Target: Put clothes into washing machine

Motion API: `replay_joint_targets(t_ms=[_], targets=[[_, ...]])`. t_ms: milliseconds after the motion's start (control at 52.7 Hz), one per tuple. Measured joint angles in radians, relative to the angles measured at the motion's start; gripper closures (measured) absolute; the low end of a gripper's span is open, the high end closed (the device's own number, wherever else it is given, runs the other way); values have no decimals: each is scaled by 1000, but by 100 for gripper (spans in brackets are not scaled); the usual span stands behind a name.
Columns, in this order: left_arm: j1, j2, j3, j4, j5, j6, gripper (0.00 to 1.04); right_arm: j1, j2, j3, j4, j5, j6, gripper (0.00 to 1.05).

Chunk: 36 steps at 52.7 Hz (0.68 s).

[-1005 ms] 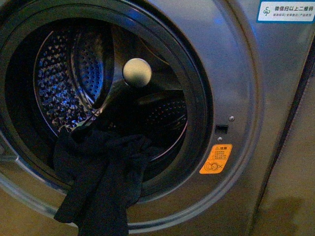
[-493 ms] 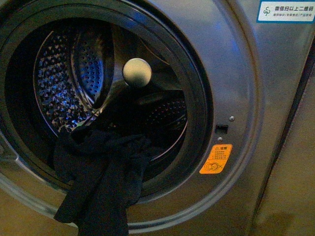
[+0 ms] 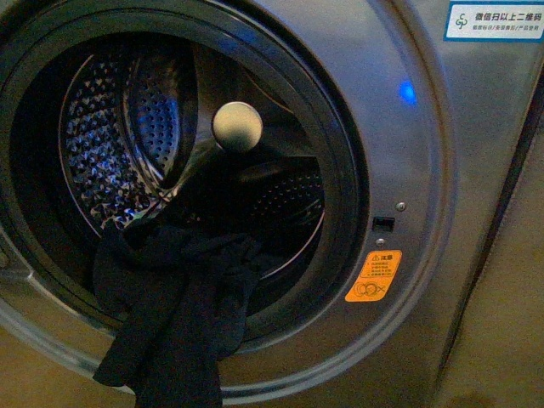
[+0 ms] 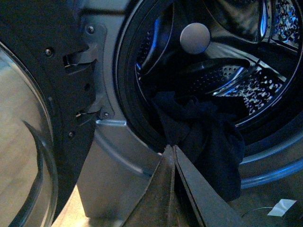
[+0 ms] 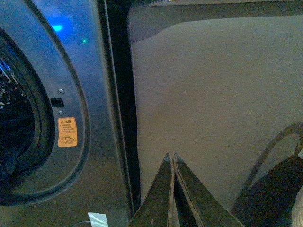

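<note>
Clothes (image 3: 174,314) half in washing machine (image 3: 408,170), draped over lower rim of porthole.

Dark navy fabric bunched at bottom of drum mouth, one fold hanging outside down front panel; rest lying just inside on black door seal (image 3: 344,170). Door (image 4: 28,132) swung open, seen in left wrist view. Blue light (image 3: 408,92) lit above orange sticker (image 3: 373,275). Left gripper (image 4: 173,147) closed, fingertips together, holding nothing, tips still well back from hanging fabric. Right gripper (image 5: 170,156) closed, empty, facing grey panel (image 5: 213,94) beside machine, well apart from clothes.
</note>
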Motion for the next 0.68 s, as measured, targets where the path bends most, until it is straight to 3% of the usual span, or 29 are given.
replay_joint_targets(t_ms=[133, 171, 266, 569, 626, 683], targets=[[0, 0, 0, 0, 0, 0, 101, 0, -1, 0, 0, 0, -1, 101], [0, 0, 0, 0, 0, 0, 101, 0, -1, 0, 0, 0, -1, 93], [0, 0, 0, 0, 0, 0, 79, 0, -1, 0, 0, 0, -1, 70], [0, 0, 0, 0, 0, 0, 20, 0, -1, 0, 0, 0, -1, 12], [0, 0, 0, 0, 0, 0, 11, 0, -1, 0, 0, 0, 0, 5], [0, 0, 0, 0, 0, 2, 5, 0, -1, 0, 0, 0, 0, 7]])
